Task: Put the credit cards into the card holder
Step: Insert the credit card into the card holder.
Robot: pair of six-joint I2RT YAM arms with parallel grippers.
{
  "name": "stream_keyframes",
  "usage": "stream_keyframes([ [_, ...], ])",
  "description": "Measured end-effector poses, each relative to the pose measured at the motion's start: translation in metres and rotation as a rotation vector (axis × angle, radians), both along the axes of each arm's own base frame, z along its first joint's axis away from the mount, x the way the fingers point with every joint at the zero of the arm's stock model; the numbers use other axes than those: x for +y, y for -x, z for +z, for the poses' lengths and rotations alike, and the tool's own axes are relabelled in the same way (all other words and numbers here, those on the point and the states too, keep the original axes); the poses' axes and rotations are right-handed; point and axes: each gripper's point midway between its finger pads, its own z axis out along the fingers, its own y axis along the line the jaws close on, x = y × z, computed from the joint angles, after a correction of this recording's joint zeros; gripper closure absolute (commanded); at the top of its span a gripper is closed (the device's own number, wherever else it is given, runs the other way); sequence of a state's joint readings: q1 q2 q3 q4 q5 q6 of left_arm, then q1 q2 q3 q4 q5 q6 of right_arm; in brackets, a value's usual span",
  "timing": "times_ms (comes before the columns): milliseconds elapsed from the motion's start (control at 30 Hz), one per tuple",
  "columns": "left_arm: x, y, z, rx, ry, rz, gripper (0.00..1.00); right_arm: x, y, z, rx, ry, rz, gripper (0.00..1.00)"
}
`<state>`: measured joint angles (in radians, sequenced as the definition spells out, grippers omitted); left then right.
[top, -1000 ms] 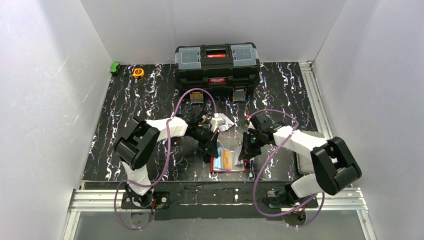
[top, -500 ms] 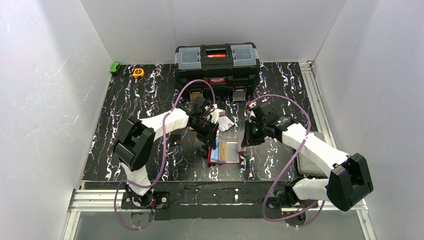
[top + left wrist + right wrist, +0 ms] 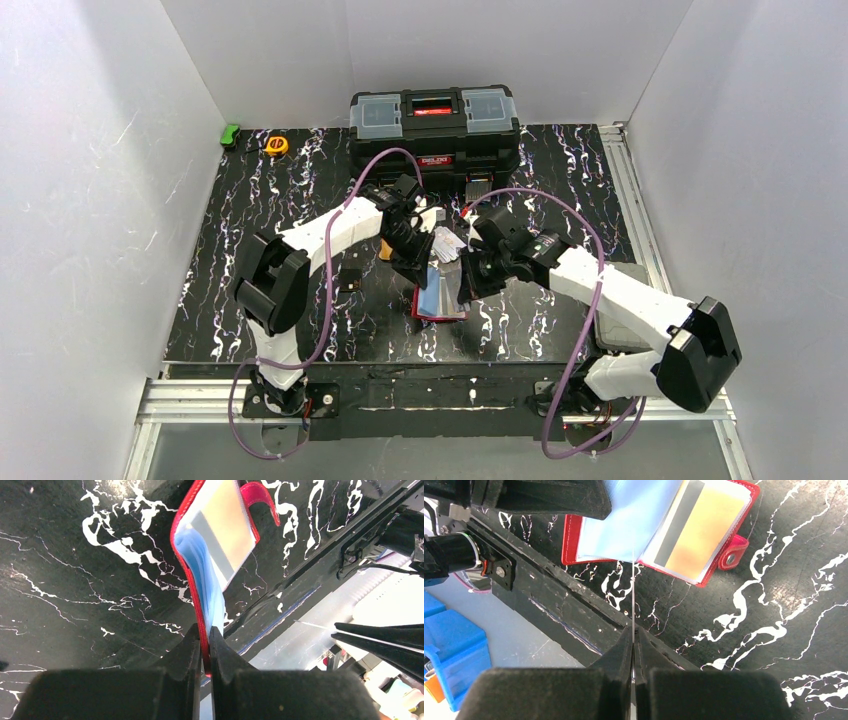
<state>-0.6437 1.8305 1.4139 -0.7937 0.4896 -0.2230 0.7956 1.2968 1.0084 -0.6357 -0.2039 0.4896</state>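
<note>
Currently left tool pinches floppy red card holder with clear pockets; right tool clamps thin credit card edge-on, above marbled black worktop.

One card holder, one toolbox

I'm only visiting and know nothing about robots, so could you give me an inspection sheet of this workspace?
Surface: black marbled table.
Job's things: card holder open, one leaf lifted; orange card in a pocket; loose cards behind it.
Clutter: black toolbox, yellow tape measure, small green object at the back.
Grippers: left gripper shut on the holder's edge; right gripper shut on a thin card, seen edge-on.
Cables: purple cables loop from both arms.
Surroundings: white walls on three sides.
</note>
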Motion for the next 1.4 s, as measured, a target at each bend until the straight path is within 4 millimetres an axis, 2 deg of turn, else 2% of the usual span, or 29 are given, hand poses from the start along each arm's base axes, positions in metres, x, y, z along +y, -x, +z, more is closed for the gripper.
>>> stream_keyframes([
  [167,0.004,0.003,-0.001,0.013,-0.022,0.006,1.00,0.007,0.002,0.000,0.004,-0.001,0.019,0.99],
  [267,0.005,0.004,-0.006,0.011,-0.020,0.003,1.00,0.010,0.000,-0.009,0.024,0.014,0.018,0.99],
  [533,0.031,0.040,-0.057,0.093,-0.040,-0.038,0.98,0.013,-0.005,-0.050,0.118,0.034,0.010,0.99],
  [600,0.036,0.044,-0.066,0.099,-0.034,-0.049,0.87,0.010,-0.004,-0.057,0.142,0.034,0.002,0.99],
  [667,0.040,0.046,-0.072,0.094,-0.025,-0.062,0.85,0.009,-0.003,-0.061,0.164,0.025,-0.002,0.99],
  [733,0.043,0.046,-0.074,0.089,-0.021,-0.065,0.78,0.013,-0.004,-0.063,0.178,0.007,0.004,0.99],
  [867,0.041,0.045,-0.072,0.085,-0.003,-0.059,0.49,0.019,-0.002,-0.068,0.197,-0.020,0.021,0.99],
  [933,0.037,0.046,-0.068,0.092,0.020,-0.052,0.45,0.018,0.001,-0.071,0.208,-0.017,0.025,0.99],
  [1133,0.038,0.045,-0.062,0.068,0.025,-0.061,0.44,0.018,0.009,-0.071,0.229,-0.041,0.058,0.99],
  [1167,0.040,0.044,-0.060,0.056,0.025,-0.068,0.39,0.018,0.011,-0.071,0.233,-0.046,0.063,0.99],
  [1233,0.042,0.043,-0.052,0.024,0.033,-0.086,0.22,0.016,0.017,-0.072,0.249,-0.055,0.073,0.99],
  [1333,0.046,0.041,-0.031,-0.072,0.067,-0.127,0.03,0.017,0.026,-0.071,0.279,-0.081,0.096,0.99],
  [1400,0.049,0.040,-0.018,-0.142,0.087,-0.167,0.02,0.018,0.032,-0.069,0.302,-0.101,0.113,0.99],
])
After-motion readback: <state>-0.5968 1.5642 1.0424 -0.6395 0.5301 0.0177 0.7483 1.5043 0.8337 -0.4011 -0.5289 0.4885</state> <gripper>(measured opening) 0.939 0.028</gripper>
